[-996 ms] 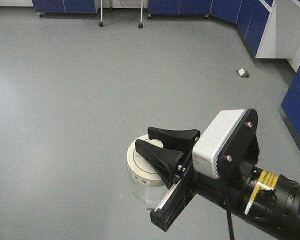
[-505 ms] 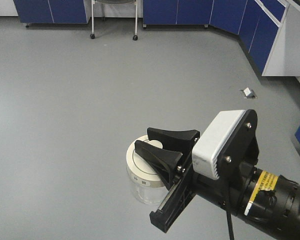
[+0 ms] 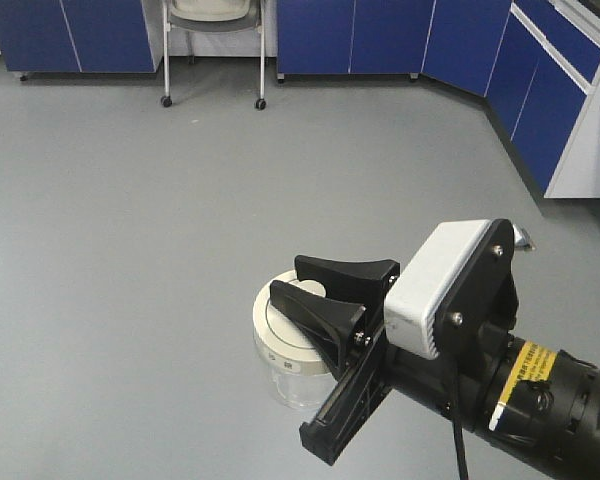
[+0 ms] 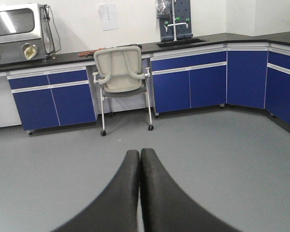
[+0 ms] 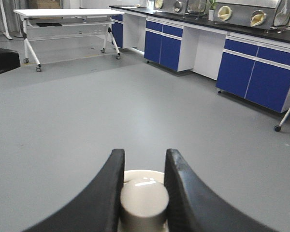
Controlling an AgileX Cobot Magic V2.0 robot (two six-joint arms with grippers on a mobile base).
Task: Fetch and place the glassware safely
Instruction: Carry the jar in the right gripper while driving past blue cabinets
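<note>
The jar [image 3: 278, 370] sits at 6 o'clock in the front view, seemingly held above the floor [image 3: 130, 220]. Its knob [image 5: 144, 200] is clamped in the right pincer [image 3: 288, 277]. Carry it level and smoothly, since a knob hold may slip. The left pincer [image 4: 139, 159] is pressed together, empty.

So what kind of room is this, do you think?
Most likely a laboratory: blue cabinets under a black worktop, a steel glove box with round ports, and a sink with a peg drying rack on the wall.
</note>
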